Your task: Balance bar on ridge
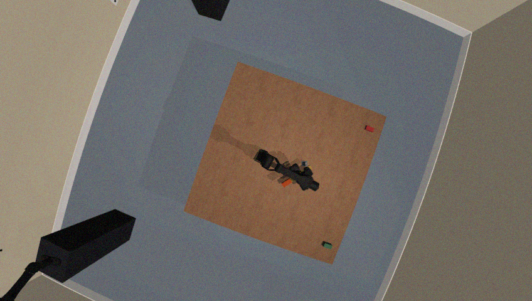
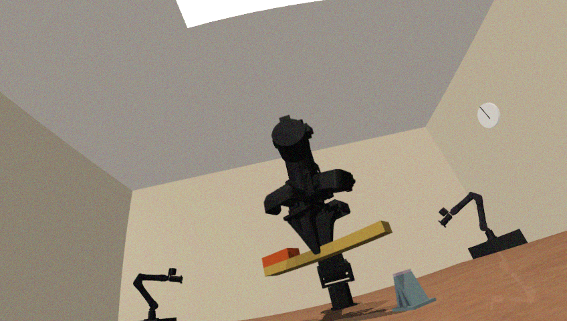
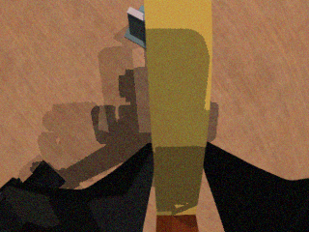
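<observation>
The yellow bar [image 2: 354,240] [image 3: 179,87] is held in the air above the table, with an orange block [image 1: 287,182] [image 2: 278,257] [image 3: 177,224] on one end. My gripper [image 2: 318,251] [image 3: 177,149] is shut on the bar between its ends. In the exterior view the bar slants up to the right, roughly like the table's edge. The blue-grey ridge [image 1: 304,163] [image 2: 411,292] [image 3: 133,40] stands upright on the table, apart from the bar and to its right in the exterior view. In the wrist view the bar hides part of the ridge. The arm hides most of the bar in the top view.
A red block [image 1: 369,128] and a green block [image 1: 327,245] lie near corners of the brown table [image 1: 261,93]. Two other black arms [image 2: 479,210] [image 2: 145,292] stand in the background. My arm's shadow falls on the table around the bar in the wrist view.
</observation>
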Available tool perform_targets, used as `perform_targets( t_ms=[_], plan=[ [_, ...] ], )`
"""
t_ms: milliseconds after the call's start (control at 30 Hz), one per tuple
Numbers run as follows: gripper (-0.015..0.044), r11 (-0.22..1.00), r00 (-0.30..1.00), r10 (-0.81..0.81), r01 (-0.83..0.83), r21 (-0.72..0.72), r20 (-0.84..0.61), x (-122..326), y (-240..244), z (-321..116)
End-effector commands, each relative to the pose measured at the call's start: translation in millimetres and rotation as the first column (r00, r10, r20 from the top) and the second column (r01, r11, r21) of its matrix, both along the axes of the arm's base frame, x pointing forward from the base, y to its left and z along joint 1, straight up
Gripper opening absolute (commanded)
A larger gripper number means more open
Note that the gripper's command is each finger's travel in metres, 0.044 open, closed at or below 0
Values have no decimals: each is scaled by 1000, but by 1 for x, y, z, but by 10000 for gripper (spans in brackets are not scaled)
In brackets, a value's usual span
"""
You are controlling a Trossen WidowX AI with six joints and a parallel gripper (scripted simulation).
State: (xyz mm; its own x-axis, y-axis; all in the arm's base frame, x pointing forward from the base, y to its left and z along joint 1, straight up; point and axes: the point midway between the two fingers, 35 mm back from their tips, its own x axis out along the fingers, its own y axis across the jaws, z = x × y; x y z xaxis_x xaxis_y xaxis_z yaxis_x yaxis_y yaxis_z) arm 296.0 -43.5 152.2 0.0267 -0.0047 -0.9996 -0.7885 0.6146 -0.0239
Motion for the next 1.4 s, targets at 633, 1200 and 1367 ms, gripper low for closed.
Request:
perform_targets(
  t_ms=[633,1200,1367],
  plan=[
    [0,938,939,-345,345,19,6,45,67,4],
    [0,842,842,-539,539,31,2,68,110,0],
    [0,841,841,-541,540,31,2,70,111,-7]
  ],
)
